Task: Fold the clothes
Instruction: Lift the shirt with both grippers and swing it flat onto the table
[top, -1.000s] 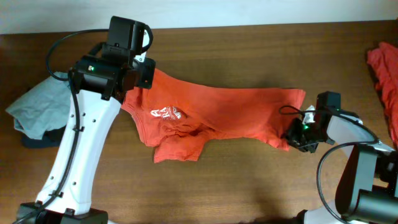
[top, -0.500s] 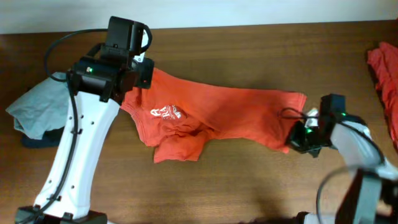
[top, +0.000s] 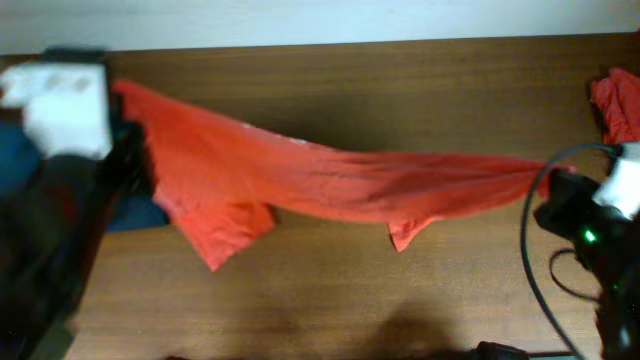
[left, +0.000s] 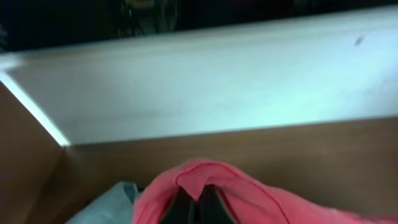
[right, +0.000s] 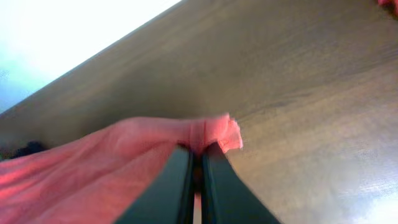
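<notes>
Brown tabletop (top: 400, 90), overhead view blurred. Orange shirt (top: 330, 185) stretched across it, sleeves hanging down. Left pincer (left: 191, 202) pinched closed on one end, right pincer (right: 198, 158) clamped on the other. Red garment (top: 612, 100) at far right edge.

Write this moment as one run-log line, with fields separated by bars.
left gripper: shut on orange shirt | right gripper: shut on orange shirt | shirt: stretched between both grippers above table
</notes>
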